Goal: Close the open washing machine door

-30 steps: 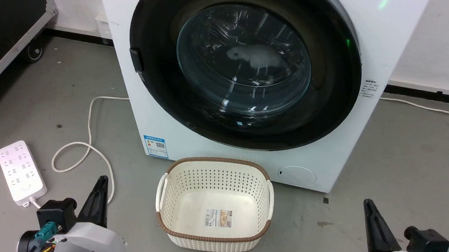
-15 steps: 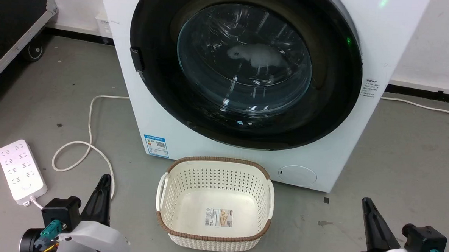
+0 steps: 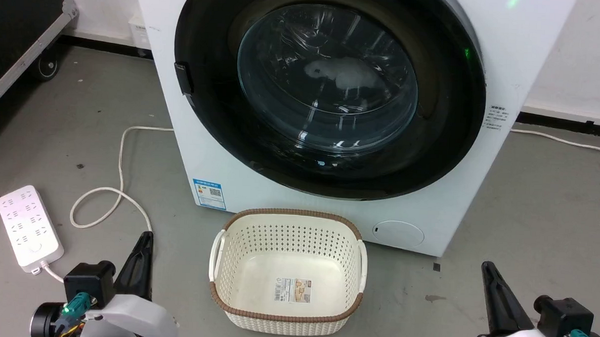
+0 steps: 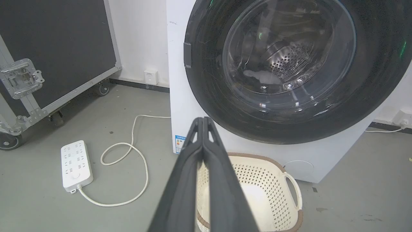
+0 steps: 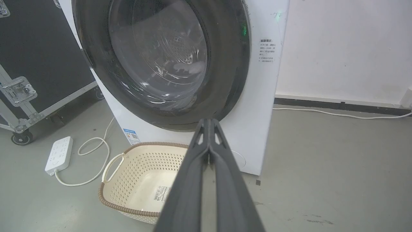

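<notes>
The white washing machine (image 3: pixel 204 154) stands right ahead of me. Its washing machine door (image 3: pixel 329 78), black-rimmed with a bulging glass window, lies flat against the front; a pale cloth shows behind the glass. My left gripper (image 3: pixel 146 237) is low at the left, shut and empty, well short of the machine. My right gripper (image 3: pixel 486 265) is low at the right, also shut and empty. In the left wrist view the left gripper (image 4: pixel 202 119) points at the door (image 4: pixel 289 64). In the right wrist view the right gripper (image 5: pixel 210 120) points at the door's (image 5: pixel 157 54) lower edge.
A cream perforated basket (image 3: pixel 286 320) sits on the floor just before the machine, between my grippers. A white power strip (image 3: pixel 29 227) and its looped cable (image 3: pixel 120 171) lie at the left. A black wheeled case (image 3: pixel 12 24) stands at the far left.
Both grippers have drifted slightly inward, the left one more. The door and basket have not moved.
</notes>
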Motion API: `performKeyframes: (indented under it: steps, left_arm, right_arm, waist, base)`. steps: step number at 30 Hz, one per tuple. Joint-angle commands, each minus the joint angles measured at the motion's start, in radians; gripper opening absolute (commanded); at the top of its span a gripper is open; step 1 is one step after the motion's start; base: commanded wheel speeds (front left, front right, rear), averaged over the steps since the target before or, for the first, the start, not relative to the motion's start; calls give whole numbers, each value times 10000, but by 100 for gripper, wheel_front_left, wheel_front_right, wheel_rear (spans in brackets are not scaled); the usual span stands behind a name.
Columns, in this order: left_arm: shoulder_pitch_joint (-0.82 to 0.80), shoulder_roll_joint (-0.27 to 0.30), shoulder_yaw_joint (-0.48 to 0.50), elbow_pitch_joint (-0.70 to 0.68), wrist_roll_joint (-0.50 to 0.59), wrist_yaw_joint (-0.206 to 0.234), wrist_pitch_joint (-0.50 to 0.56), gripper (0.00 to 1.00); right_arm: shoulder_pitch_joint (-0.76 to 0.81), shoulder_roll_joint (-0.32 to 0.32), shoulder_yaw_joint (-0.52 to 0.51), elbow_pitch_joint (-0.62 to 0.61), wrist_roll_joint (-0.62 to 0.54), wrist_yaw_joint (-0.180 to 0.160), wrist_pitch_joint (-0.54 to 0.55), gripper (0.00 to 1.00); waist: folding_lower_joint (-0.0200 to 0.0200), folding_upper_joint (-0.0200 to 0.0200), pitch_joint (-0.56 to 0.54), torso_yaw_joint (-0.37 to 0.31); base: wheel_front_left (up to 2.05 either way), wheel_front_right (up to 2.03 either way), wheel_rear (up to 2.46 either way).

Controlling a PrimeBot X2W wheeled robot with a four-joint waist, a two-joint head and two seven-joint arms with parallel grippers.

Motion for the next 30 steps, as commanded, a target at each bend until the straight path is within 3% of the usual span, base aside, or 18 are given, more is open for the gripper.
performKeyframes:
  steps: [1, 30]
  left_arm:
    - [89, -81, 51, -65, 132, -20, 22, 0]
    - [177, -605, 282, -444, 1159, -105, 394, 0]
  right_arm:
    - [-72, -6, 22, -94, -59, -2, 40, 0]
    - [-147, -11, 111, -574, -573, -4, 601, 0]
  waist:
    - [-1, 0, 2, 1]
    - [-1, 0, 61, 44]
  base:
    - [0, 0, 0]
    - [0, 0, 0]
